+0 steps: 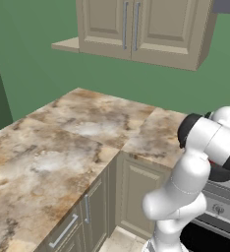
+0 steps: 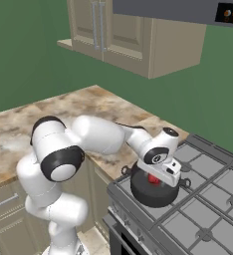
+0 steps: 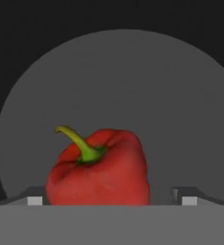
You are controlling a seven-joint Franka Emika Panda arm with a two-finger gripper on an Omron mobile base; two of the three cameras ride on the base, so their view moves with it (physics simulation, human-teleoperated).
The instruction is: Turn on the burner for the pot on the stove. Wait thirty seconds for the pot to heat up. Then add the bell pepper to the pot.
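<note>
Fingers [image 3: 35, 200] sit either side of the bell pepper [image 3: 98, 170] in the hand view, one tip at 8 o'clock of it, the other [image 3: 189, 200] at 4 o'clock. The left tip looks to touch the pepper's skin; a small gap shows at the right one, so I can't tell if they pinch it or have just let go.

Largest first: marble counter [image 1: 63, 142] wraps the corner, beige wall cabinets [image 1: 136, 29] above, base cabinets [image 1: 136, 192] below. Nothing of the task sits there.

Stove [image 2: 213, 199] next, grey grates running toward 4 o'clock in the right base view. Cannot tell whether a burner is lit.

Arm reaches from its base out over the stove's near left corner, hand pointing down.

Pot [image 2: 151, 191] sits on the front-left grate, side handles at 9 and 3 o'clock. Gripper [image 2: 153, 179] hangs right over its mouth, likely so the pepper lands inside instead of on the grate.

Pepper, smallest: red showing just under the hand in the right base view, pot's round floor behind it in the hand view, stem toward 10 o'clock. Judged as the final step, pepper at or near the release point.
</note>
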